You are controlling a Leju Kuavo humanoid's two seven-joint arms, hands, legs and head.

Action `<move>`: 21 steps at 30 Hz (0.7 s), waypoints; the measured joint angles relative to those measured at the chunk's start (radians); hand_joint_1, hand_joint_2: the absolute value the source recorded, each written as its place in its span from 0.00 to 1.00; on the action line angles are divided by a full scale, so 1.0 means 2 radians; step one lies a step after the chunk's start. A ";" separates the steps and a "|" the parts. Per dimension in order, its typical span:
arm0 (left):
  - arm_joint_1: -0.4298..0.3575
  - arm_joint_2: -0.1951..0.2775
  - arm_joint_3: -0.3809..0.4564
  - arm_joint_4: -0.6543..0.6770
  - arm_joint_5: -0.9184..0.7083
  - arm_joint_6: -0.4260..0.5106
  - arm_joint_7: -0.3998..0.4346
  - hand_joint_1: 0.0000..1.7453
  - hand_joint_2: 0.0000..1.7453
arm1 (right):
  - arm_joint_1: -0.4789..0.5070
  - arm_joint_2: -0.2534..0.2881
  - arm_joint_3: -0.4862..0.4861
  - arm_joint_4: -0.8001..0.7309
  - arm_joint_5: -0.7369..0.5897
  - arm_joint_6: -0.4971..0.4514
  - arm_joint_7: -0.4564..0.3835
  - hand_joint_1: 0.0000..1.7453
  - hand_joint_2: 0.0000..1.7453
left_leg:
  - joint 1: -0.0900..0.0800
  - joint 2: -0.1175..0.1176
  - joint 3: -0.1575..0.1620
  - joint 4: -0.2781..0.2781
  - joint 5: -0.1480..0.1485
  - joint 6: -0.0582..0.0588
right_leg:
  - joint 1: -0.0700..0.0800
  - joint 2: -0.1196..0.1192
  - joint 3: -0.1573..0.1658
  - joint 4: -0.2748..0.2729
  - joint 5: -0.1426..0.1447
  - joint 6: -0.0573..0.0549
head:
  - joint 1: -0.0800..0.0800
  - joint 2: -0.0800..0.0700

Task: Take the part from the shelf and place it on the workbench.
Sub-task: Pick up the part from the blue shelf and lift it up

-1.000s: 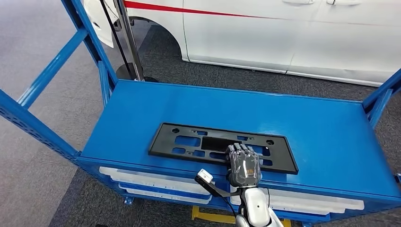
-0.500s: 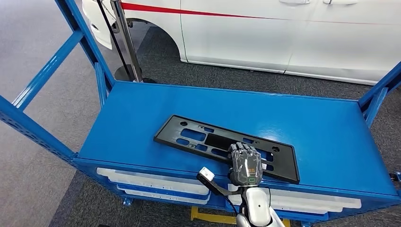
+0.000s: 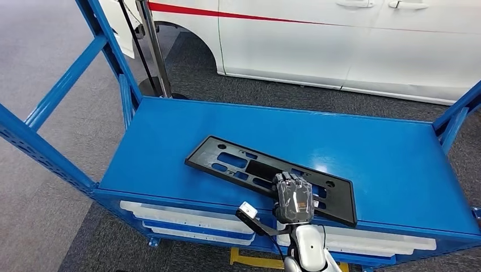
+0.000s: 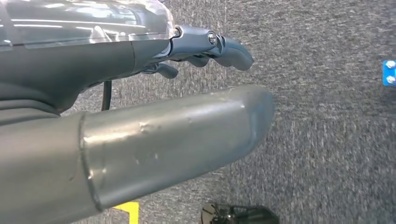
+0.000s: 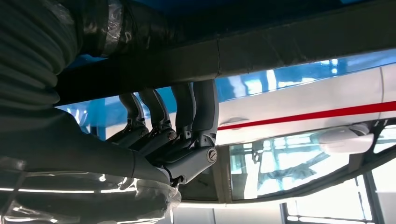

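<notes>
No legible text, label or number anywhere (car body bears none).

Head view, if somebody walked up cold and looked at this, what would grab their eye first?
Probably the bright blue shelf spanning the picture, with a long black part lying askew on it, toward the near edge. Next, the right hand gripping that part's near edge, fingers over the top. Behind the shelf stands a white car with a red stripe along its side.
</notes>
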 joint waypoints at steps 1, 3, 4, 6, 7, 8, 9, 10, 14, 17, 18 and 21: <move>0.000 -0.001 0.001 0.000 -0.001 0.000 0.000 0.00 0.00 | 0.000 0.000 0.000 -0.001 -0.008 0.005 -0.005 1.00 1.00 | 0.000 0.000 0.000 0.000 0.000 -0.003 | 0.002 0.000 0.002 -0.005 -0.002 -0.001 | 0.000 0.000; 0.000 -0.001 0.003 0.000 -0.004 0.000 0.000 0.00 0.00 | -0.001 0.001 0.001 -0.006 -0.031 0.016 -0.019 1.00 1.00 | 0.002 0.000 0.001 0.000 -0.001 -0.009 | 0.003 0.000 0.004 -0.009 0.000 -0.004 | 0.000 0.000; 0.000 -0.002 0.004 0.000 -0.005 0.000 0.000 0.00 0.00 | -0.001 0.002 0.001 -0.011 -0.048 0.021 -0.029 1.00 1.00 | 0.003 0.000 0.000 0.004 -0.005 -0.011 | 0.001 -0.001 0.006 -0.013 0.002 -0.007 | 0.000 0.000; 0.000 -0.003 0.006 0.000 -0.007 0.000 0.000 0.00 0.00 | 0.000 0.004 0.002 -0.025 -0.087 0.029 -0.051 1.00 1.00 | 0.004 0.000 -0.013 0.037 -0.029 -0.016 | -0.002 -0.002 0.009 -0.018 0.005 -0.012 | 0.000 0.000; 0.000 -0.003 0.008 0.000 -0.007 0.000 0.000 0.00 0.00 | 0.002 0.005 0.002 -0.034 -0.108 0.032 -0.062 1.00 1.00 | 0.005 0.000 -0.026 0.067 -0.046 -0.019 | -0.002 -0.002 0.008 -0.019 0.006 -0.013 | 0.000 0.000; 0.001 -0.003 0.011 0.000 -0.008 0.000 0.000 0.00 0.00 | 0.004 0.005 0.003 -0.045 -0.130 0.033 -0.074 1.00 1.00 | 0.005 0.000 -0.041 0.100 -0.061 -0.021 | -0.002 -0.002 0.007 -0.019 0.006 -0.014 | 0.000 0.000; 0.001 -0.003 0.014 0.000 -0.008 0.001 0.000 0.00 0.00 | 0.008 0.005 0.003 -0.055 -0.153 0.034 -0.087 1.00 1.00 | 0.006 0.000 -0.051 0.124 -0.069 -0.023 | -0.002 -0.002 0.007 -0.018 0.006 -0.014 | 0.000 0.000; 0.002 -0.003 0.016 0.000 -0.008 0.001 -0.001 0.00 0.00 | 0.012 0.006 0.003 -0.071 -0.184 0.034 -0.105 1.00 1.00 | 0.007 0.000 -0.054 0.133 -0.068 -0.024 | -0.002 -0.001 0.007 -0.018 0.006 -0.014 | 0.000 0.000; 0.001 -0.004 0.029 0.000 -0.008 0.004 -0.005 0.00 0.00 | 0.042 0.015 0.010 -0.164 -0.337 0.041 -0.177 1.00 1.00 | 0.010 0.000 -0.002 0.030 -0.015 -0.026 | -0.003 0.001 0.005 -0.009 0.002 -0.008 | 0.000 0.000; 0.002 -0.006 0.039 0.000 -0.009 0.008 -0.006 0.00 0.00 | 0.071 0.018 0.018 -0.243 -0.440 0.052 -0.212 1.00 1.00 | 0.005 -0.004 0.007 0.004 -0.010 -0.015 | -0.001 0.001 0.002 -0.005 0.002 0.002 | 0.000 0.000; 0.002 -0.007 0.042 0.000 -0.010 0.008 -0.006 0.00 0.00 | 0.082 0.018 0.020 -0.267 -0.467 0.054 -0.220 1.00 1.00 | 0.005 -0.004 0.006 0.003 -0.008 -0.011 | -0.002 0.001 0.000 -0.005 0.002 0.005 | 0.000 0.000; 0.003 -0.011 0.050 0.000 -0.013 0.009 -0.007 0.00 0.00 | 0.105 0.018 0.023 -0.334 -0.535 0.066 -0.244 1.00 1.00 | 0.006 -0.003 0.004 -0.001 -0.003 0.001 | -0.005 0.000 -0.017 0.032 -0.025 0.011 | 0.000 0.000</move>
